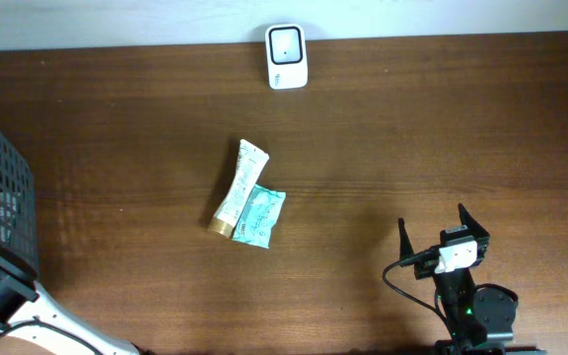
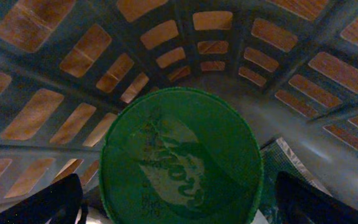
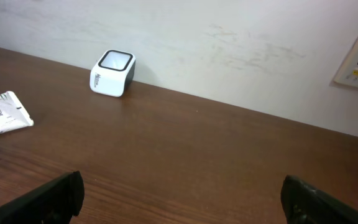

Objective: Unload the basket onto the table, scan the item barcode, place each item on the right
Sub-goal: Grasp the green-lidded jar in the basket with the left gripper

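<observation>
Broadly: wooden bench (image 1: pixel 461 118), with the scanner (image 1: pixel 286 56) at its far edge; all places below are taken from the scanner. Dark mesh basket (image 1: pixel 3 187) sits well to the scanner's left and nearer the robot, at the bench's edge. Left gripper (image 2: pixel 179 186) is down inside that basket, fingers (image 2: pixel 42 199) set wide apart, nothing clamped. Right gripper (image 1: pixel 431 219) is well to the scanner's right and on its near side, over bare wood, likewise spread and empty, facing roughly toward the scanner. Green round item (image 2: pixel 182 155), printed top, lies directly under the left gripper, centred between the fingers, which look clear of its rim; being round, it has no long axis to line up with. It reads as the item to be picked: the left arm is on it, the right arm far off. A straight descent should do; the carry then runs right and away, to the scanner. Tube (image 1: pixel 239 189) lies on the scanner's near side, slightly left, long axis running roughly toward it, cap end nearest the robot. Teal sachet (image 1: pixel 260 217) touches the tube's right flank.
</observation>
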You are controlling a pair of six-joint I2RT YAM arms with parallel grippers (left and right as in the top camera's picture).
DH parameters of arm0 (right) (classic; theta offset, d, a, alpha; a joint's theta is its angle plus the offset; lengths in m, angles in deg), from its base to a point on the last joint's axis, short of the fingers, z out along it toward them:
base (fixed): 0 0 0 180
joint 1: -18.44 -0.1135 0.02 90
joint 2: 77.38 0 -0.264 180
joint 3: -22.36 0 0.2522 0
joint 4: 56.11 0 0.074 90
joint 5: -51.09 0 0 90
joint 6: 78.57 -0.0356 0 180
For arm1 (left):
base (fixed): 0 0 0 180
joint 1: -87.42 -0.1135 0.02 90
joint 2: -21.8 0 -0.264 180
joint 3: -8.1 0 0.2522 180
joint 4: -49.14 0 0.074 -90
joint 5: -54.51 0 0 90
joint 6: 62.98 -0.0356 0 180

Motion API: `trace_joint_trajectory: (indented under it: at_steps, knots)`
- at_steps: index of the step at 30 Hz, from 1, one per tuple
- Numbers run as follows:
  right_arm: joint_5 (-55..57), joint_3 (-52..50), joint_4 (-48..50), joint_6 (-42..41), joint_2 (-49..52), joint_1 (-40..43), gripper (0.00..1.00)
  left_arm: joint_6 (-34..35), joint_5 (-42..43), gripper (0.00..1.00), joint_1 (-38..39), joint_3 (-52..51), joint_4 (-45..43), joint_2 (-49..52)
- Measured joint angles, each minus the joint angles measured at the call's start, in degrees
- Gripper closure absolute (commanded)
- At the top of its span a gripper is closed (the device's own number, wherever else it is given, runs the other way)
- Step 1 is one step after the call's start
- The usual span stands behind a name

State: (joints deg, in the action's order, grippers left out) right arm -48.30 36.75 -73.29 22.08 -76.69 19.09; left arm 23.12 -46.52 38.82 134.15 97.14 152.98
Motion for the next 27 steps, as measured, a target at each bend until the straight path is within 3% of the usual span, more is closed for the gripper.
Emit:
trace_joint_trajectory:
  at_steps: [4,5,6,8,11,17,20,27]
  knots:
    - [0.0,0.0,0.0,0.0,0.0,0.0,0.02,0.0,0.0,0.11,0.3,0.0,-1.6,1.7]
    - [0.0,0.0,0.0,0.0,0.0,0.0,0.02,0.0,0.0,0.16,0.3,0.0,-2.6,2.5]
    - [0.0,0.0,0.0,0.0,0.0,0.0,0.02,-0.1,0.0,0.33,0.3,0.0,-2.9,2.8]
    - [0.0,0.0,0.0,0.0,0.0,0.0,0.02,-0.2,0.4,0.41,0.3,0.0,-4.6,2.9]
    - [0.0,0.0,0.0,0.0,0.0,0.0,0.02,-0.2,1.7,0.36,0.3,0.0,-5.6,2.9]
    - [0.0,0.0,0.0,0.0,0.0,0.0,0.02,-0.2,2.1,0.41,0.7,0.1,-4.5,2.6]
    - [0.0,0.0,0.0,0.0,0.0,0.0,0.02,-0.2,2.4,0.38,1.7,0.1,-1.5,1.4]
    - [0.0,0.0,0.0,0.0,0.0,0.0,0.02,0.9,3.3,0.41,3.6,-0.1,4.5,-14.8]
